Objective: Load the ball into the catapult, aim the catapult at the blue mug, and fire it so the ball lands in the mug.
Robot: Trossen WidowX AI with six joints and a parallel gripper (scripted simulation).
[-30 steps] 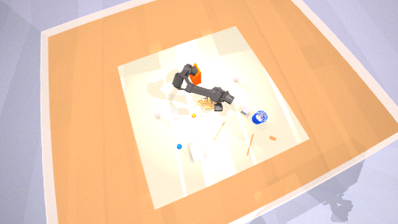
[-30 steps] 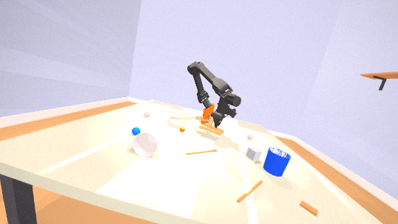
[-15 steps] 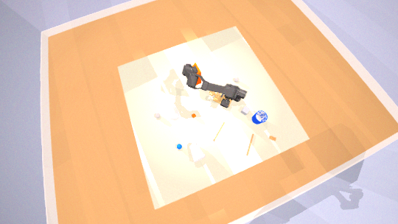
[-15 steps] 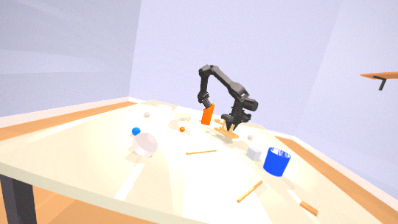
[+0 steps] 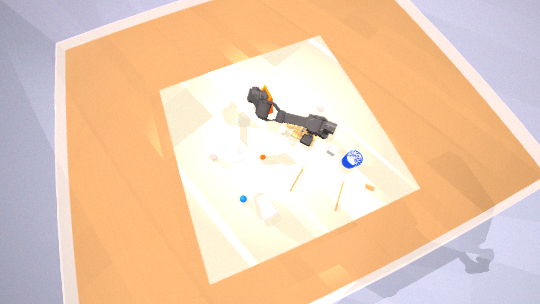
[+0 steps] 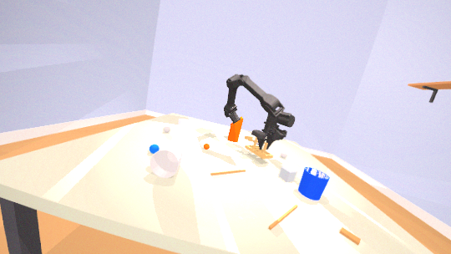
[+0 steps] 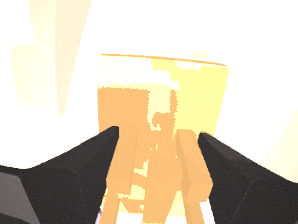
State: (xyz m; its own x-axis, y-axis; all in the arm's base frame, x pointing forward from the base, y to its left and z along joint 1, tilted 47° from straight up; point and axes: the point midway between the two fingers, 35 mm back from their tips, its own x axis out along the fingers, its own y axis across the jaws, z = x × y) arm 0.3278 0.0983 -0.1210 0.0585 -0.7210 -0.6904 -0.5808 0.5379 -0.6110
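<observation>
a: where was the gripper seen, and how were its jaws set?

b: it was lowered over the wooden catapult, near the middle of the pale table. the jaws were closed about halfway and the catapult's frame was clamped between them. in the wrist view the dark fingers were seen on both sides of the catapult.

a: and the ball?

b: a small orange ball was lying on the table, to the left of the catapult and apart from it. in the top view it was found below the arm. whether anything was loaded in the catapult could not be told.

a: where was the blue mug placed?

b: the blue mug was standing upright, nearer to the exterior camera and to the right of the catapult, just beside a small grey cube. in the top view the blue mug was seen near the gripper, but not touching it.
</observation>
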